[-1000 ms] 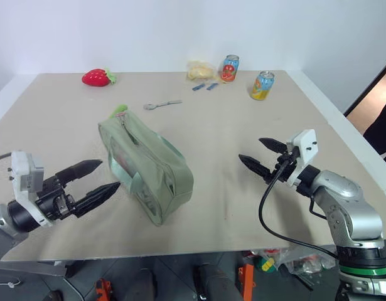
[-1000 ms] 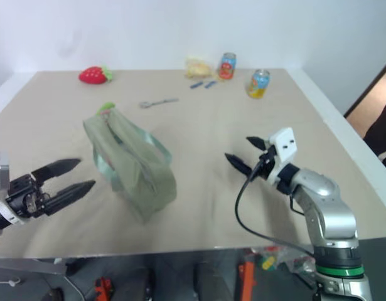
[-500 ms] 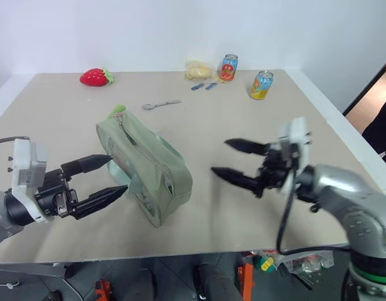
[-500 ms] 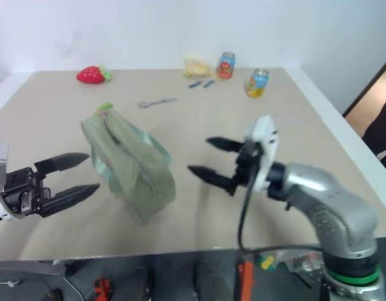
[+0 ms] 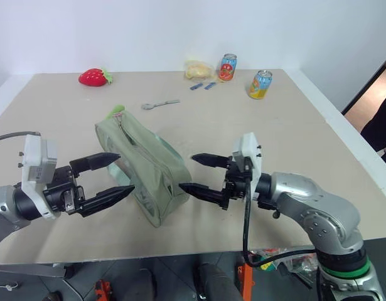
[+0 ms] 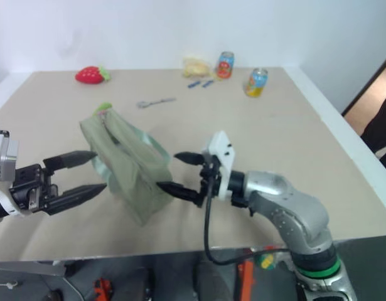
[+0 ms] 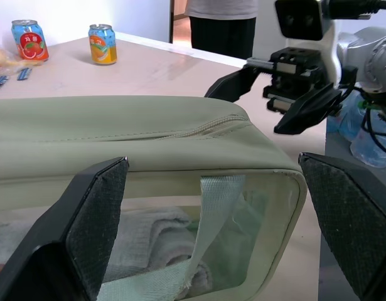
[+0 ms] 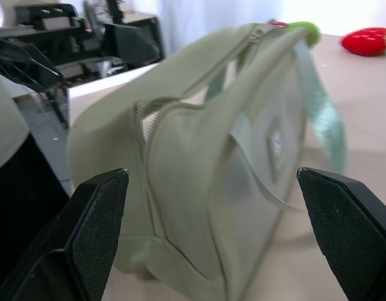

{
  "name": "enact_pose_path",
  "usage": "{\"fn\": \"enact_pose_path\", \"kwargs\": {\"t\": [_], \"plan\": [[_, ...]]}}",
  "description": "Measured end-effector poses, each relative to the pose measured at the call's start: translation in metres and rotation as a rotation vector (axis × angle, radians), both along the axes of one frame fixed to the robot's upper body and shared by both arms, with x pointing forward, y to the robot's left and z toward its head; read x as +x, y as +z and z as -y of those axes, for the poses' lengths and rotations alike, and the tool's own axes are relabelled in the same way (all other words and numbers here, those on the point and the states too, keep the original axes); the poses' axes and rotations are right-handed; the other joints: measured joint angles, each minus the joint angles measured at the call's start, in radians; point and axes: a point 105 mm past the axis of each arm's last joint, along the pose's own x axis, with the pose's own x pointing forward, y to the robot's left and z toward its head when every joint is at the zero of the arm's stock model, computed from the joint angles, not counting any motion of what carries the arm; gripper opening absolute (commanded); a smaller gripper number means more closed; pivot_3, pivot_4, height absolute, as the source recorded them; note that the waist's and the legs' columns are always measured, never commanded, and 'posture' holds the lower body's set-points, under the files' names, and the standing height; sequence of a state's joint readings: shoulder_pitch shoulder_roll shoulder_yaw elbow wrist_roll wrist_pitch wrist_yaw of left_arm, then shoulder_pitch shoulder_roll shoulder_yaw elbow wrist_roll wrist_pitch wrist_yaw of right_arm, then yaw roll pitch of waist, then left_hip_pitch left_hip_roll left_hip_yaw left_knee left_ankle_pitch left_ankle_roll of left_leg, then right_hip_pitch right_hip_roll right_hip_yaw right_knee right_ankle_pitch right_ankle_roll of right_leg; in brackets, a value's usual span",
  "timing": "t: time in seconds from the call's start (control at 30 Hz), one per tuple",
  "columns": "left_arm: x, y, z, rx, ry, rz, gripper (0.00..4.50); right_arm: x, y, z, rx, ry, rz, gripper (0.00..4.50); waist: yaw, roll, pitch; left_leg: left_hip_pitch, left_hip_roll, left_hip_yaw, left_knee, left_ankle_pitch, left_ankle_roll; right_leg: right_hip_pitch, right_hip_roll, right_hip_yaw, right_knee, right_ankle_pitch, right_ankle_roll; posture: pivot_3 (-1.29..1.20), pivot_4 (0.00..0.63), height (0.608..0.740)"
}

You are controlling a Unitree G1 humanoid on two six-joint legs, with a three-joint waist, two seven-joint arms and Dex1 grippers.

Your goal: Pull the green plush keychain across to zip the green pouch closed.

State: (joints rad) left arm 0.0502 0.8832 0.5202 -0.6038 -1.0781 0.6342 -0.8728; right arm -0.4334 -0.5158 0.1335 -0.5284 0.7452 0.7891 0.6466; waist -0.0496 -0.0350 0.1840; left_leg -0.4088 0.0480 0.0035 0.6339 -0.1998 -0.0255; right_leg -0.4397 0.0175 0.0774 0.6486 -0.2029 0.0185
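The green pouch point(image 5: 145, 166) lies on the table with its long side running away from me and its zipper on top. At its far end sits the green plush keychain point(image 5: 119, 110), a lime fuzzy blob that also shows in the right wrist view point(image 8: 304, 28). My left gripper point(image 5: 125, 172) is open and level, with its fingertips just left of the pouch's clear side window point(image 7: 180, 219). My right gripper point(image 5: 187, 172) is open and points left. Its tips are close to the pouch's near right side, with nothing between them.
At the table's far edge are a red strawberry plush point(image 5: 95, 77), a spoon point(image 5: 160, 104), a yellow snack bag point(image 5: 198, 69), two small blue items point(image 5: 203, 86) and two drink cans point(image 5: 228, 67) point(image 5: 260, 84). A person point(image 7: 221, 19) stands beyond the table.
My right gripper has swung left across the table, from well right of the pouch to just beside its near right side, still open. The left gripper has barely moved.
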Motion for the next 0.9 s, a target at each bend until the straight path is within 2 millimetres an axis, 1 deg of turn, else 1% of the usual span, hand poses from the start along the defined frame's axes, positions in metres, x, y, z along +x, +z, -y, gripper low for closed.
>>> {"fn": "enact_pose_path", "kwargs": {"t": [0.07, 0.13, 0.17, 0.2, 0.23, 0.27, 0.37, 0.4, 0.6, 0.67, 0.77, 0.87, 0.9], "plan": [[0.001, 0.001, 0.000, -0.001, 0.005, 0.005, 4.50, 0.001, -0.003, -0.001, -0.008, 0.001, -0.007, 3.32, 0.000, 0.000, 0.000, 0.000, 0.000, 0.000, 0.000, 0.000, 0.000, 0.000, 0.000, 0.000, 0.000, 0.000, 0.000, 0.00, 0.150, 0.740], [0.003, 0.004, 0.000, -0.002, 0.017, 0.015, 4.50, 0.003, -0.006, -0.003, -0.010, 0.001, -0.011, 2.58, 0.000, 0.000, 0.000, 0.000, 0.000, 0.000, 0.000, 0.000, 0.000, 0.000, 0.000, 0.000, 0.000, 0.000, 0.000, 0.00, 0.150, 0.740], [0.003, 0.004, 0.000, -0.002, 0.019, 0.017, 4.50, 0.003, -0.006, -0.003, -0.010, 0.000, -0.009, 2.32, 0.001, 0.000, 0.000, 0.000, 0.000, 0.000, 0.000, 0.000, 0.000, 0.000, 0.000, 0.000, 0.000, 0.000, 0.000, 0.00, 0.150, 0.740], [0.004, 0.004, 0.000, -0.003, 0.024, 0.016, 4.50, 0.003, -0.007, -0.003, -0.010, 0.000, -0.008, 1.97, 0.001, 0.000, 0.000, 0.000, 0.000, 0.000, 0.000, 0.000, 0.000, 0.000, 0.000, 0.000, 0.000, 0.000, 0.000, 0.00, 0.150, 0.740], [0.004, 0.004, 0.000, -0.003, 0.027, 0.015, 4.50, 0.004, -0.008, -0.003, -0.010, 0.002, -0.012, 1.51, 0.001, 0.000, 0.000, 0.000, 0.000, 0.000, 0.000, 0.000, 0.000, 0.000, 0.000, 0.000, 0.000, 0.000, 0.000, 0.00, 0.150, 0.740], [0.004, 0.003, 0.000, -0.003, 0.028, 0.015, 4.50, 0.004, -0.008, -0.003, -0.010, 0.003, -0.014, 1.25, 0.001, 0.000, 0.000, 0.000, 0.000, 0.000, 0.000, 0.000, 0.000, 0.000, 0.000, 0.000, 0.000, 0.000, 0.000, 0.00, 0.150, 0.740], [0.004, 0.003, 0.000, -0.002, 0.029, 0.015, 4.50, 0.004, -0.009, -0.003, -0.013, 0.004, -0.015, 0.26, 0.001, 0.000, 0.000, 0.000, 0.000, 0.000, 0.000, 0.000, 0.000, 0.000, 0.000, 0.000, 0.000, 0.000, 0.000, 0.00, 0.150, 0.740], [0.004, 0.003, 0.000, -0.002, 0.028, 0.015, 4.50, 0.005, -0.008, -0.002, -0.014, -0.002, -0.008, 0.10, 0.001, 0.000, 0.000, 0.000, 0.000, 0.000, 0.000, 0.000, 0.000, 0.000, 0.000, 0.000, 0.000, 0.000, 0.000, 0.00, 0.150, 0.740], [0.005, 0.000, 0.003, -0.001, 0.018, 0.002, 4.50, 0.007, -0.007, 0.001, -0.040, 0.010, 0.024, 0.10, 0.001, 0.000, 0.000, 0.000, 0.000, 0.000, 0.000, 0.000, 0.000, 0.000, 0.000, 0.000, 0.000, 0.000, 0.000, 0.00, 0.150, 0.740], [0.005, -0.002, 0.006, 0.002, 0.005, -0.006, 4.50, 0.011, -0.004, 0.008, -0.076, 0.035, 0.050, 0.10, 0.001, 0.000, 0.000, 0.000, -0.001, 0.000, 0.000, 0.000, 0.000, 0.000, 0.000, 0.000, 0.000, 0.000, 0.000, 0.00, 0.150, 0.740], [0.007, -0.001, 0.010, 0.002, -0.013, 0.001, 4.50, 0.024, 0.007, 0.022, -0.122, 0.036, 0.104, 0.10, 0.001, 0.000, 0.000, 0.000, -0.001, 0.000, 0.001, 0.000, 0.000, 0.000, 0.000, 0.000, 0.000, 0.000, 0.000, 0.00, 0.150, 0.740], [0.007, -0.002, 0.017, 0.001, -0.042, -0.004, 4.50, 0.049, 0.018, 0.047, -0.187, 0.028, 0.178, 0.10, 0.001, 0.000, 0.000, 0.000, -0.001, 0.001, 0.001, 0.000, 0.000, 0.000, 0.000, 0.000, 0.000, 0.000, 0.000, 0.00, 0.150, 0.740], [0.008, -0.002, 0.017, 0.001, -0.045, -0.005, 4.50, 0.051, 0.018, 0.049, -0.193, 0.025, 0.182, 0.10, 0.001, 0.000, 0.000, 0.000, -0.001, 0.001, 0.001, 0.000, 0.000, 0.001, 0.000, 0.000, 0.000, 0.000, 0.000, 0.00, 0.150, 0.740]]}}
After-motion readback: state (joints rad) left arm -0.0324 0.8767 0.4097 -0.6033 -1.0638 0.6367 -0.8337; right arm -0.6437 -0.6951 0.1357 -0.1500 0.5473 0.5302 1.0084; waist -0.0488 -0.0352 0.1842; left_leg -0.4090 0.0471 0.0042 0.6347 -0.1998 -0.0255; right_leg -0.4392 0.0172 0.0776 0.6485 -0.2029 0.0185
